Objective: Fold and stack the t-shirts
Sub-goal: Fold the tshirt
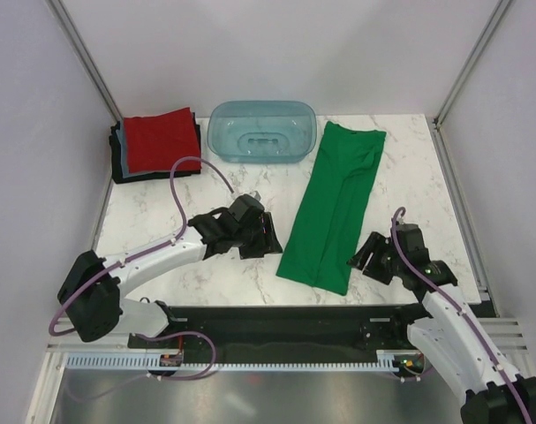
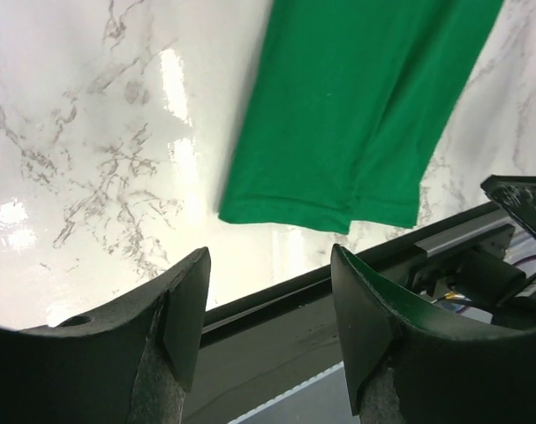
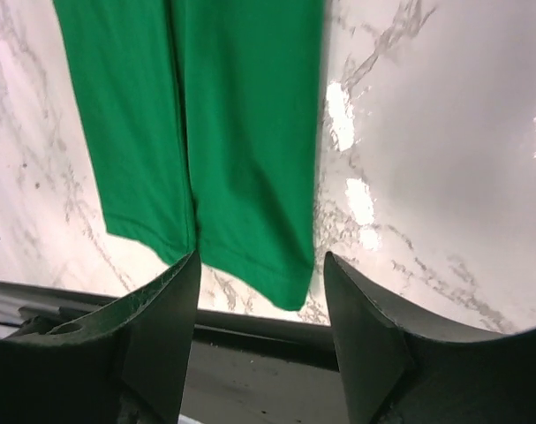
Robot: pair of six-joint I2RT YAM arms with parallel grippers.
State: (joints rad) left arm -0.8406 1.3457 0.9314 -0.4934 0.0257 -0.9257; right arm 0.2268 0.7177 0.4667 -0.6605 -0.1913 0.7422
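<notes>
A bright green t-shirt (image 1: 335, 203), folded lengthwise into a long strip, lies flat on the marble table from back right to the near middle. Its near hem shows in the left wrist view (image 2: 356, 115) and in the right wrist view (image 3: 215, 132). A stack of folded shirts stands at the back left, red (image 1: 162, 140) on top, light blue and black edges under it. My left gripper (image 1: 269, 237) is open and empty just left of the strip's near end. My right gripper (image 1: 366, 259) is open and empty just right of it.
A translucent teal plastic tub (image 1: 261, 130) stands at the back centre, between the stack and the green shirt's far end. A black rail (image 1: 285, 318) runs along the table's near edge. White walls close in the sides and back.
</notes>
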